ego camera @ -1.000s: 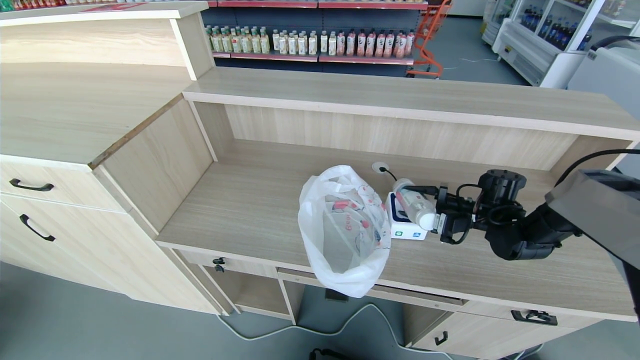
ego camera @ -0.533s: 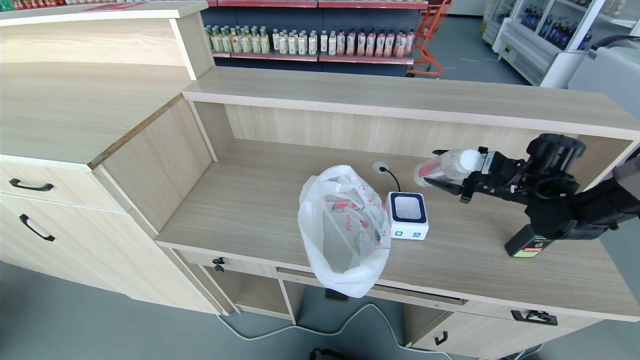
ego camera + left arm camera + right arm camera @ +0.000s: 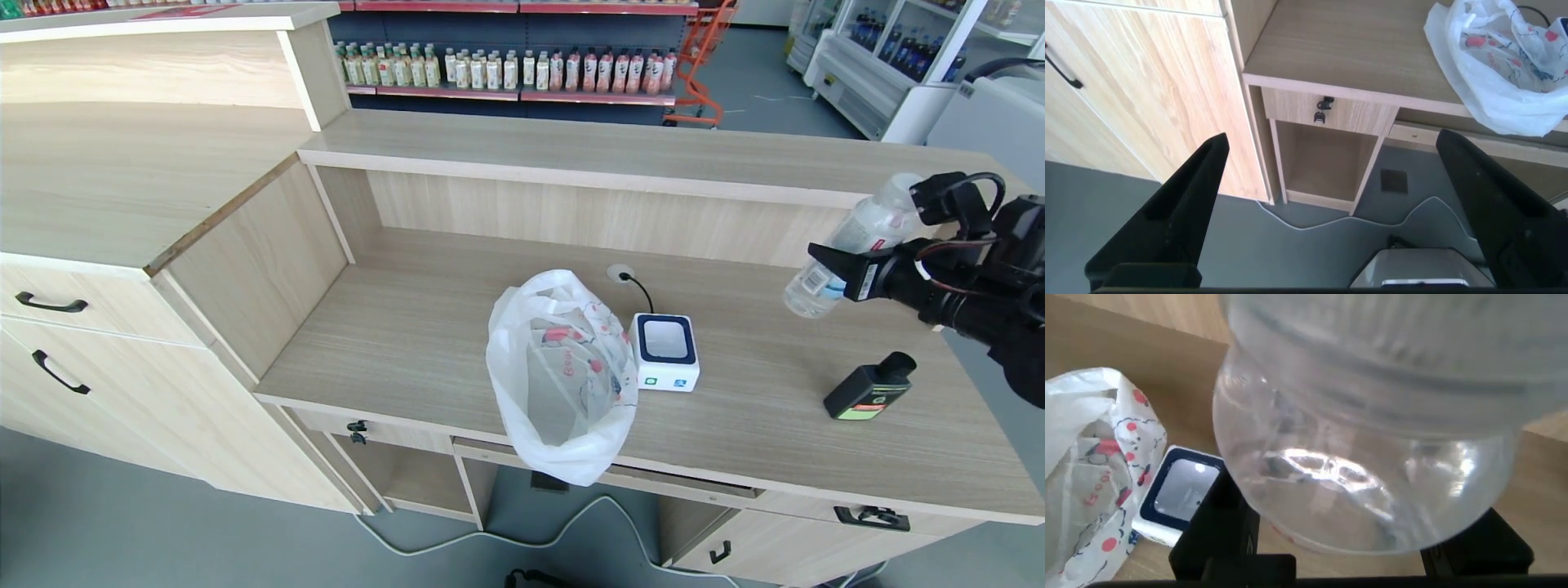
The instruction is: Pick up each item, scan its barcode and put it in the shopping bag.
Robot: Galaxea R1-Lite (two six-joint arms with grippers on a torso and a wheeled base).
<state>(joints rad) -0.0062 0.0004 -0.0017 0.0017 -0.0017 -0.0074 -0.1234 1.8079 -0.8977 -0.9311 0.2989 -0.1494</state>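
1. The right end effector [image 3: 853, 261] grips the clear water bottle [image 3: 869, 229] up over the table's [image 3: 424, 327] right side, well apart from the scanner [image 3: 665, 351] and shopping bag [image 3: 563, 376].
2. The left end effector [image 3: 1331, 147] gapes wide, empty.
3. Bagging isn't done yet, I'd say, and the dark bottle [image 3: 869, 388] waits too.

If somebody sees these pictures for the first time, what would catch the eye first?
First, the clear bottle held in the air by the right gripper, above the right end of the counter. Next, the white shopping bag standing open at the counter's front edge, with the small white scanner close beside it.
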